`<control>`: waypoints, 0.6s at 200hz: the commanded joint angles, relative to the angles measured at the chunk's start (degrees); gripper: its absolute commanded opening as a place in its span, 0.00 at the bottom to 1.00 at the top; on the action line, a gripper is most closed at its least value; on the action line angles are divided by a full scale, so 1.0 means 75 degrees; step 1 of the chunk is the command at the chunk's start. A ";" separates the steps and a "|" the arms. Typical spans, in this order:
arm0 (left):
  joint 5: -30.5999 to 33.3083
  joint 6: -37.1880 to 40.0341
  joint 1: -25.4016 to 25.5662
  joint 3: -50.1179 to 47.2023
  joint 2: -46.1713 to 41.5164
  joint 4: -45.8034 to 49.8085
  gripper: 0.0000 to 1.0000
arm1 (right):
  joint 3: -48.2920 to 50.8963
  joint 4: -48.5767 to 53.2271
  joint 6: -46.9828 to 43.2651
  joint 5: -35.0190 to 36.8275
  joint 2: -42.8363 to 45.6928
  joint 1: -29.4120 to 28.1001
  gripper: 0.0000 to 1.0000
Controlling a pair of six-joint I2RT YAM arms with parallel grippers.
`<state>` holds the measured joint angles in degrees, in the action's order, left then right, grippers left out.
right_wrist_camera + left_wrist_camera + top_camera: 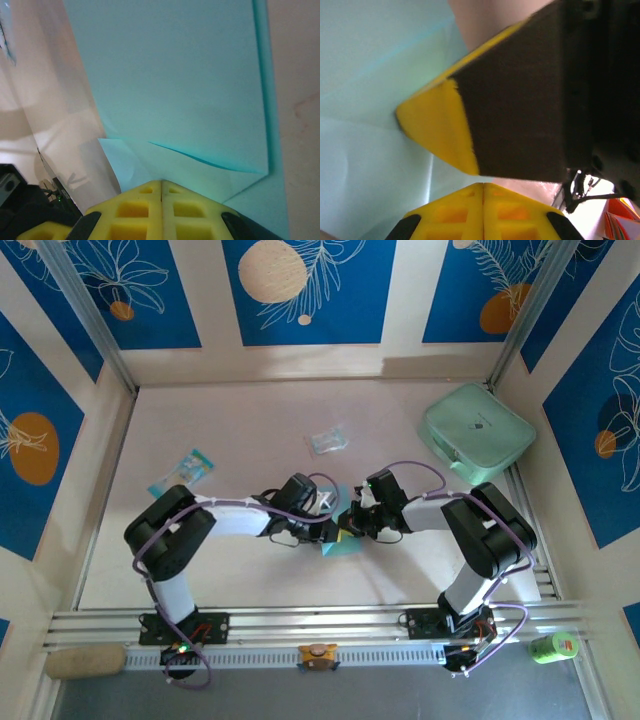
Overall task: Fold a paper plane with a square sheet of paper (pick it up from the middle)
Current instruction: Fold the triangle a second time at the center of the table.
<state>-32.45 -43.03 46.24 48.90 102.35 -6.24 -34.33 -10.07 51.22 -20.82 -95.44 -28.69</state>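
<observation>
As seen from above, sheet: thin light-blue square sheet of paper [338,546] lying on the pale desk [230,570], near the middle of the near edge, largely covered by the two hands.
Sheet up close: one flap folded over, with a slanting crease and a straight edge down the right side in the right wrist view; bare desk visible past both sides.
Left hand [482,189]: yellow fingers clenched tip to tip, no gap at the seam; tips right at the sheet; pinching paper or not, cannot tell.
Right hand [161,186]: clenched likewise, tips at the lower edge of the folded flap; any grip on the paper cannot be told.
Hands together: nose to nose over the sheet; black, yellow-tipped finger [437,127] of the right hand slanting across the left wrist view, tip against the paper.
Near the far right corner: mint-green case with rounded corners [477,432].
Mid-desk, towards the far edge: clear crumpled plastic wrapper [328,441].
Left side: small blue-and-white printed packet [190,468], well apart from the sheet.
</observation>
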 commanded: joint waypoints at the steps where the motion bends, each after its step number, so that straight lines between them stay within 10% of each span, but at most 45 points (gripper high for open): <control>1: 0.0279 0.0089 -0.0079 -0.0145 0.0182 0.0252 0.06 | 0.0253 0.0656 -0.0044 0.0408 -0.0075 0.0087 0.00; 120: 0.0166 -0.0266 -0.0075 -0.0650 0.0376 0.0258 0.00 | -0.0150 0.0799 -0.0746 0.0097 0.0690 -0.0291 0.02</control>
<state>-31.79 -44.77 45.98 45.50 103.15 -7.92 -34.37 -6.28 48.56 -19.49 -90.98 -28.84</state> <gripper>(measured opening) 0.041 0.042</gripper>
